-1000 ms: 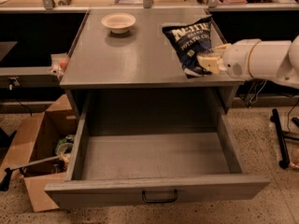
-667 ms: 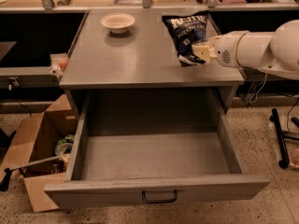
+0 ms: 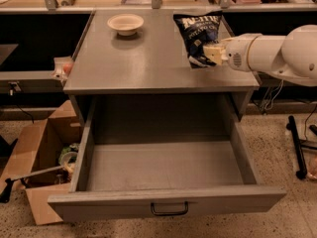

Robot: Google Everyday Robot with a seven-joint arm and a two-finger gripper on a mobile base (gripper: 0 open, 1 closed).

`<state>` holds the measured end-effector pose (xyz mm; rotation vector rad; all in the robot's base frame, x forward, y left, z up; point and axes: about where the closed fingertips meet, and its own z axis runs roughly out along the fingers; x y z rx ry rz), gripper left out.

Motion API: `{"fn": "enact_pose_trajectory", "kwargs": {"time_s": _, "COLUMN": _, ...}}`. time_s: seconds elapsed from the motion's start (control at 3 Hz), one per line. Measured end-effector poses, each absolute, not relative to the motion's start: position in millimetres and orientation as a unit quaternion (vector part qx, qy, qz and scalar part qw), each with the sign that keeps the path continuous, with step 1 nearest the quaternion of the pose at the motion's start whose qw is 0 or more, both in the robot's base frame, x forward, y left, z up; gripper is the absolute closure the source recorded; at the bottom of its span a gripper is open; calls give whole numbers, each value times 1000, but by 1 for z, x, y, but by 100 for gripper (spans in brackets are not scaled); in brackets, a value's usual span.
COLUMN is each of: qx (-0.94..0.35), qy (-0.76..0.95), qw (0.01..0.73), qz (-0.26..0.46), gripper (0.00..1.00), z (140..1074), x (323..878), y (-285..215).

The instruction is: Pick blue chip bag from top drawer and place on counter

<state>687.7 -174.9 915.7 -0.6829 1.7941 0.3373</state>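
While my fingers (image 3: pixel 215 52) stay clenched on the lower right edge of the blue chip bag (image 3: pixel 199 33), the bag sits farther back on the table (image 3: pixel 148 58) than it did a second ago. Then it lay close to the front right edge; now it rests deeper in on the right side, with its white lettering facing up and its top toward the rear. My gripper (image 3: pixel 207 53) has travelled back with it and hangs just above the table's right edge, with my white arm (image 3: pixel 277 53) reaching in from the right. Against the picture just before this one, the shift is small.

The top drawer (image 3: pixel 84 152) stands pulled all the way out below the table, as it did before, showing its grey floor and side walls. Its small black handle (image 3: pixel 169 209) sits in the middle of the front panel. The bag is well apart from the drawer, up on the table.

A pale bowl (image 3: pixel 125 23) stands near the table's back edge, left of the bag and not touching it. I cannot tell what it holds. On the floor to the left, an open cardboard box (image 3: pixel 37 143) holds a jumble I cannot name, and a long handle with a black grip (image 3: pixel 20 180) pokes out of it.
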Motion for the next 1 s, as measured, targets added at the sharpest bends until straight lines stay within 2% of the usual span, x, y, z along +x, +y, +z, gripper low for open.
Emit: {"fn": "enact_pose_trajectory", "kwargs": {"time_s": 1.0, "qx": -168, "qy": 769, "qw": 599, "qz": 145, "gripper": 100, "z": 895, "x": 816, "y": -200}}
